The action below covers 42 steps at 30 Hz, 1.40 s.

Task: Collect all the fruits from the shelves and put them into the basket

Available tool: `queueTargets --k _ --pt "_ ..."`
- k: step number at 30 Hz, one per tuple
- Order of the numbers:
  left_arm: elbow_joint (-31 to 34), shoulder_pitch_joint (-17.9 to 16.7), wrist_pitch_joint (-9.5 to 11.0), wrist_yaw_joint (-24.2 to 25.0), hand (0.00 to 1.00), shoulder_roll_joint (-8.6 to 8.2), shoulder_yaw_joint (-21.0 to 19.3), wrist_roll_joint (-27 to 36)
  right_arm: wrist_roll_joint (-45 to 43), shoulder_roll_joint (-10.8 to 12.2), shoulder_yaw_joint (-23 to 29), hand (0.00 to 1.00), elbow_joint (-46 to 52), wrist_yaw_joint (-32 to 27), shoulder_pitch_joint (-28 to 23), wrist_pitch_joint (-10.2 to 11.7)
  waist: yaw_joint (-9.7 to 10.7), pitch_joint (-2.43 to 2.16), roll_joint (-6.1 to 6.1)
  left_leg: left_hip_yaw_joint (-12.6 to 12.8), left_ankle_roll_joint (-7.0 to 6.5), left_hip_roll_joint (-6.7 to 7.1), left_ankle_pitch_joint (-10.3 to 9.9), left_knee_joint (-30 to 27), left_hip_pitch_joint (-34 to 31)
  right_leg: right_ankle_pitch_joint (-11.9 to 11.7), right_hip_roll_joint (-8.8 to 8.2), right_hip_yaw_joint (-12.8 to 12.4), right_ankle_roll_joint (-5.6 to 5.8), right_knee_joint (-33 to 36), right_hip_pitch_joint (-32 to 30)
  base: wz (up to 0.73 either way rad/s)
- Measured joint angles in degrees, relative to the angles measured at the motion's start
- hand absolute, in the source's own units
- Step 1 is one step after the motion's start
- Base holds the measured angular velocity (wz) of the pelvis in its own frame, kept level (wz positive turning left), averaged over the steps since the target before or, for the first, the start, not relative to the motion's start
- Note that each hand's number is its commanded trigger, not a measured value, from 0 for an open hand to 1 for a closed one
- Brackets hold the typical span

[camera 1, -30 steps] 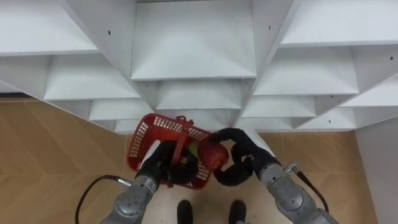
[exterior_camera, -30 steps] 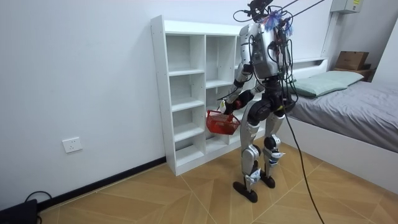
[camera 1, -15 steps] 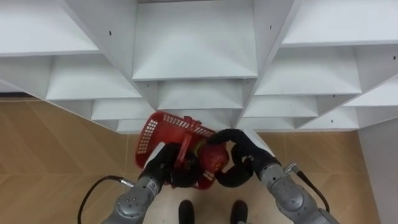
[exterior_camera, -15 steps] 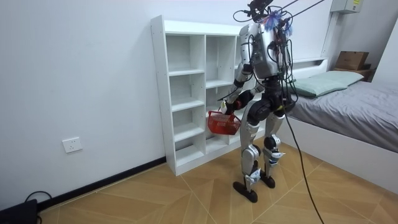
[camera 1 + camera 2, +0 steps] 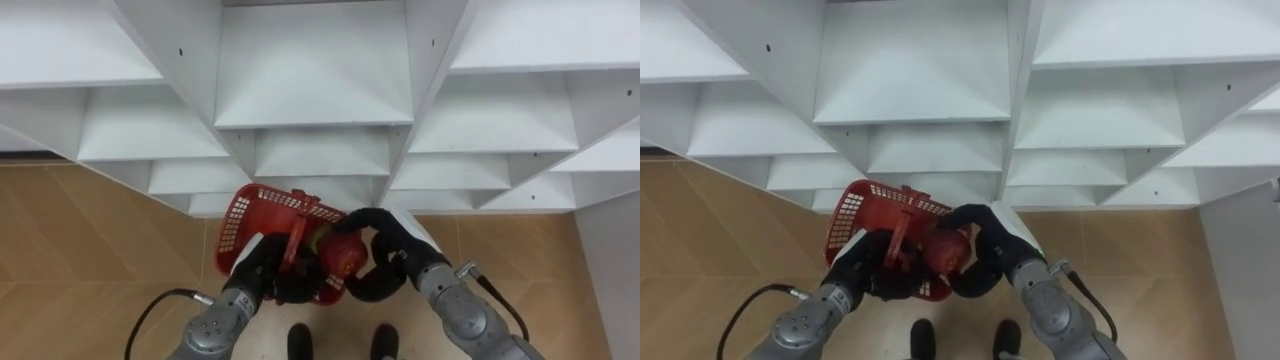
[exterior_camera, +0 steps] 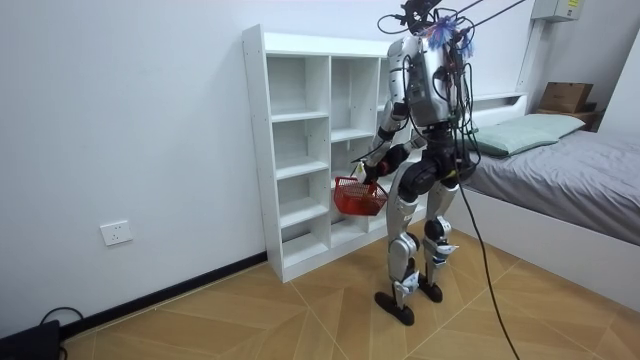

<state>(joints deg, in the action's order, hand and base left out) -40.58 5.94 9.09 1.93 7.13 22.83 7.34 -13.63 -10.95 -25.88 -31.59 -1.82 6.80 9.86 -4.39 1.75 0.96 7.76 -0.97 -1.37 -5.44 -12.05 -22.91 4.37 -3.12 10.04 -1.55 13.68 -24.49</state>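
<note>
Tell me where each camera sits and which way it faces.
Left eye view: on the head, looking down at the shelf; both forearms show, the left hand holding the basket, the right hand an apple.
Right eye view: just beside it, same downward look, same forearms and hands.
Room view: across the room, side-on; whole robot standing between shelf and bed.
Shared by all: shelf and basket.

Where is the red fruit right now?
The red fruit sits low centre in the eye views, gripped by the right hand over the red basket that the left hand holds, before the white shelves.
</note>
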Motion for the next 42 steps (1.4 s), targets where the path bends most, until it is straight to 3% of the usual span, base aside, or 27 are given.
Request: queueTargets --k 2,3,5,7,16,24,35,42 --pt "0.0 0.0 0.0 0.0 1.00 0.01 0.1 0.0 0.1 0.0 0.0 1.00 -0.1 0.0 0.0 0.0 0.0 0.00 0.00 0.0 0.00 0.00 0.0 -0.1 0.0 0.0 -0.02 -0.1 0.00 0.1 0.0 0.00" --pt "0.0 0.0 0.0 0.0 1.00 0.01 0.1 0.0 0.1 0.0 0.0 0.83 -0.2 -0.1 0.0 0.0 0.0 0.00 0.00 0.0 0.00 -0.01 0.0 -0.1 0.0 0.0 -0.03 -0.1 0.00 0.1 0.0 0.00" --pt "0.0 0.0 0.0 0.0 1.00 0.01 0.1 0.0 0.4 0.0 -0.2 0.09 -0.3 -0.2 0.0 0.0 -0.1 0.00 0.00 0.1 0.00 -0.01 0.0 -0.1 0.0 0.0 -0.03 -0.1 0.00 0.2 -0.1 0.00" --pt "0.0 0.0 0.0 0.0 1.00 0.05 0.1 0.0 0.7 0.0 -0.5 0.00 -0.4 -0.5 0.0 0.0 -0.1 0.00 0.00 0.1 0.00 -0.01 0.0 -0.1 0.0 0.0 -0.03 -0.1 -0.01 0.3 -0.1 0.00" --pt "0.1 0.1 0.0 0.1 1.00 -0.06 0.4 0.1 1.3 0.1 -0.5 0.00 -2.7 -0.5 0.7 0.0 -0.3 -0.01 -0.02 0.2 0.00 -0.01 0.0 -0.2 -0.1 0.2 -0.01 -0.6 -0.06 0.9 -0.5 0.00" --pt "1.5 1.1 0.1 1.0 1.00 0.09 0.4 6.9 0.8 0.1 -0.4 0.00 -3.7 -0.5 1.6 0.0 -0.1 -0.04 -0.05 0.2 0.00 0.00 0.0 -0.7 -0.5 0.2 -0.13 -0.5 -0.07 1.1 -0.8 0.00" --pt "4.2 0.9 0.5 1.1 1.00 0.56 0.4 10.0 -0.1 0.0 -0.5 0.00 -3.7 0.1 1.5 -0.5 0.8 -0.08 -0.10 0.2 -0.01 -0.01 0.0 -1.4 -0.6 0.2 -0.20 -0.5 -0.07 1.4 -0.7 0.00" --pt "4.7 0.8 0.8 4.6 1.00 0.09 4.8 10.6 -0.2 1.3 -1.7 0.00 -3.7 2.0 2.5 -0.6 1.0 -0.13 -0.12 0.2 -0.01 -0.01 0.0 -1.5 -0.5 0.2 -0.16 -0.9 -0.09 2.0 -0.9 0.00"
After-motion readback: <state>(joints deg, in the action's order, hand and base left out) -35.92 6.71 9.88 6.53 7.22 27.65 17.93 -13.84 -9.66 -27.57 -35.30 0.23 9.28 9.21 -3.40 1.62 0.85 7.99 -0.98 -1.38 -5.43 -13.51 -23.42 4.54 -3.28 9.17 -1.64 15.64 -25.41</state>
